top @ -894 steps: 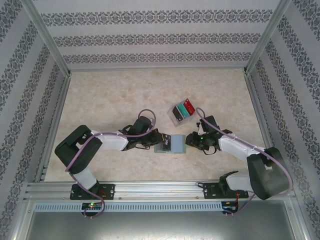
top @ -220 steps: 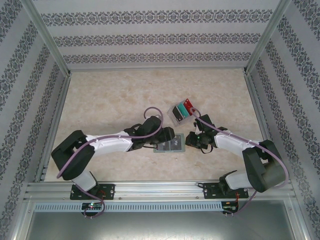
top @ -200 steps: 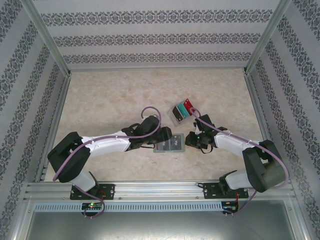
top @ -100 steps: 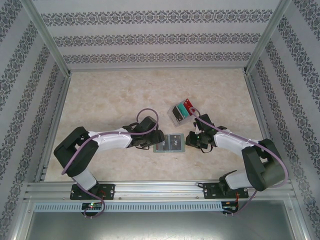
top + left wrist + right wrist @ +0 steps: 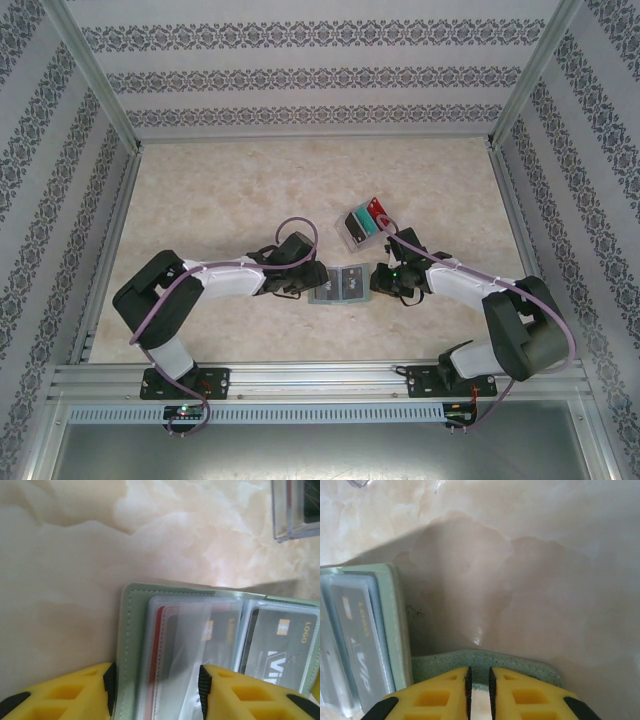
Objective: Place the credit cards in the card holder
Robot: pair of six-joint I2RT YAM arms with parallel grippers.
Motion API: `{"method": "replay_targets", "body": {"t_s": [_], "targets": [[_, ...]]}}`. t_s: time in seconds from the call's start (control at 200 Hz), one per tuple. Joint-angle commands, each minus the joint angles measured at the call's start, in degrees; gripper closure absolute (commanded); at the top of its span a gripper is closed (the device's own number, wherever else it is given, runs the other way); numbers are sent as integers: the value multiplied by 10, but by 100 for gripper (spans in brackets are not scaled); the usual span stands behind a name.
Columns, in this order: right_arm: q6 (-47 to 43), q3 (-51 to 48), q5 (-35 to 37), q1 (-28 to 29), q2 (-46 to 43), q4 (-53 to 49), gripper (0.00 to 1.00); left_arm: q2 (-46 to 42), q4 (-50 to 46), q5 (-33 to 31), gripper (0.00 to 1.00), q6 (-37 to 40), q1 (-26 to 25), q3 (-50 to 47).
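The grey-green card holder (image 5: 341, 285) lies open on the table between my two grippers. Its clear sleeves hold a dark card (image 5: 280, 641) and a red card (image 5: 158, 650) behind another dark one. My left gripper (image 5: 318, 281) (image 5: 155, 680) stands open astride the holder's left leaf (image 5: 131, 630). One of its pads is by the cover's edge; the other rests on a raised clear sleeve (image 5: 192, 635). My right gripper (image 5: 378, 279) (image 5: 479, 677) is shut on the holder's speckled green right flap (image 5: 485, 661). More credit cards, red and teal, sit in a clear box (image 5: 363, 222).
The clear box's corner (image 5: 297, 510) lies just beyond the holder. Marbled table (image 5: 220, 200) stretches free to the left and back. Patterned walls and metal rails (image 5: 110, 250) enclose the work area.
My left gripper drew back leftward off the middle of the holder to its left leaf, and its jaws opened wider. The right gripper stayed put on the flap.
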Motion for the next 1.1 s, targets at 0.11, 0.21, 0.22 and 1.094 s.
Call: {"method": "replay_targets", "body": {"t_s": [0.11,0.21,0.22,1.094], "targets": [[-9,-1,-2,10,14,-9,81,-15,62,37,57,-2,-1,-8],[-9,-5,2,10,9,-10,81,-41,84,45,59,1,-1,-12],[-8,-6,2,10,9,-10,81,-43,86,48,59,2,-1,-12],[-20,-14,35,-54,-119,-100,67,110,151,168,56,-6,-39,97]]}}
